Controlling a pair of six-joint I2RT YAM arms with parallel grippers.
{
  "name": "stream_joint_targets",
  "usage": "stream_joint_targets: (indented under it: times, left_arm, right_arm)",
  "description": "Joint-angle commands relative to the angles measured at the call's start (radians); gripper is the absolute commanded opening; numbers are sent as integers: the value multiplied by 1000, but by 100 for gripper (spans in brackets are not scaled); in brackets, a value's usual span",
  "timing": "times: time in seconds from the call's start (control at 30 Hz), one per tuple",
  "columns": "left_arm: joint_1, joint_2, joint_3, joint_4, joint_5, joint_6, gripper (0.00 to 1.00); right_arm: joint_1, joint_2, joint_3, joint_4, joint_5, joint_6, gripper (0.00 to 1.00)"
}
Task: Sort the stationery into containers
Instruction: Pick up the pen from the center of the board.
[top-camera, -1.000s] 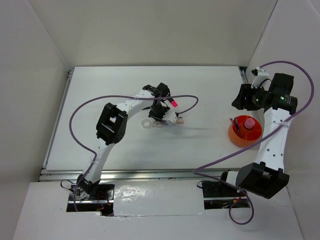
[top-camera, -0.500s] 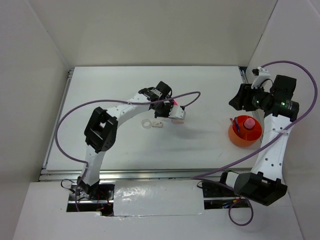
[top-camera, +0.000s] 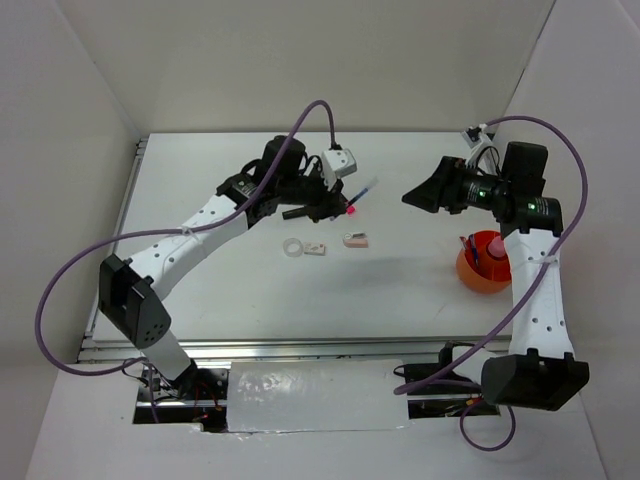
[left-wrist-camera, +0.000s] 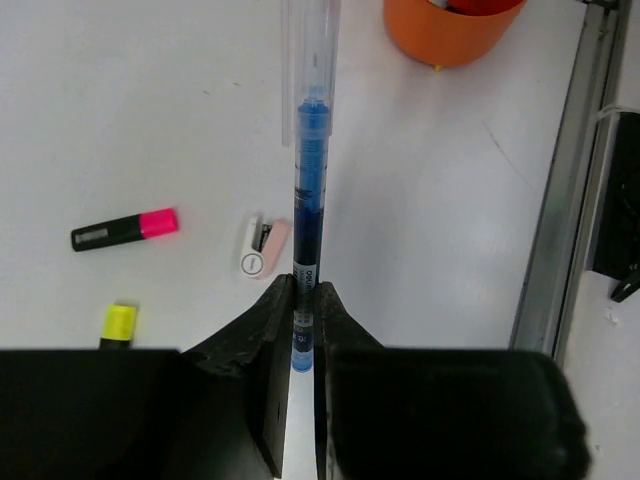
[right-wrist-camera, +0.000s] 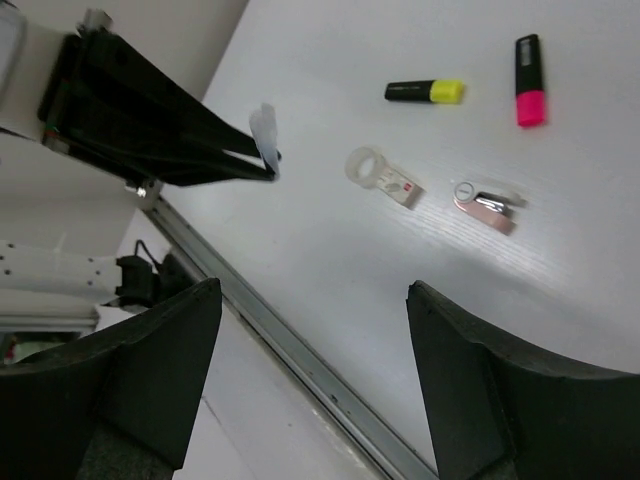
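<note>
You have bare surface (top-camera: 415, 265) between the orange cup (top-camera: 478, 279) and the stapler (top-camera: 355, 240), pink tube (top-camera: 496, 246) and pens (top-camera: 468, 244) crowding its mouth, right arm (top-camera: 538, 300) rising just beside it

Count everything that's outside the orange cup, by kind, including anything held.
Highlighters: 2, yellow-capped highlighter and pink-capped highlighter
Tape ring: 1
Erasers: 1, white eraser touching the ring
Stapler: 1, pinkish
Blue pen, in left gripper: 1
Total: 6

You got bright, even light; faint shadows on bench (top-camera: 250, 290), glare on shiny strip (top-camera: 300, 385) at near edge; wrist-cam fg was dark, soft.
</note>
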Motion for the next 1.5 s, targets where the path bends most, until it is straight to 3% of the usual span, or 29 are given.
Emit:
stream_joint_targets:
  times: [0.0, 0.27, 0.57, 0.77, 0.9, 1.23, 1.47]
  left_arm:
    - [-40, -30, -43, 62, 30, -134, 0]
    - [-68, -8, -30, 45, 59, -137, 0]
    - [-100, 23, -1, 14, 59, -106, 0]
    - [-109, 35, 7, 10, 54, -101, 0]
    - [-111, 43, 19, 11, 57, -104, 0]
    - [-111, 54, 30, 5, 54, -101, 0]
    - [-111, 57, 29, 4, 62, -97, 0]
  right_arm:
    - [10, 19, 2, 142, -69, 148, 82]
    - [81, 60, -40, 192, -118, 192, 81]
    - [138, 117, -63, 208, -68, 199, 75]
    - [144, 139, -58, 208, -58, 197, 66]
    - [149, 140, -69, 200, -38, 183, 52]
    - [204, 139, -103, 165, 3, 136, 50]
    - [205, 143, -93, 168, 12, 133, 23]
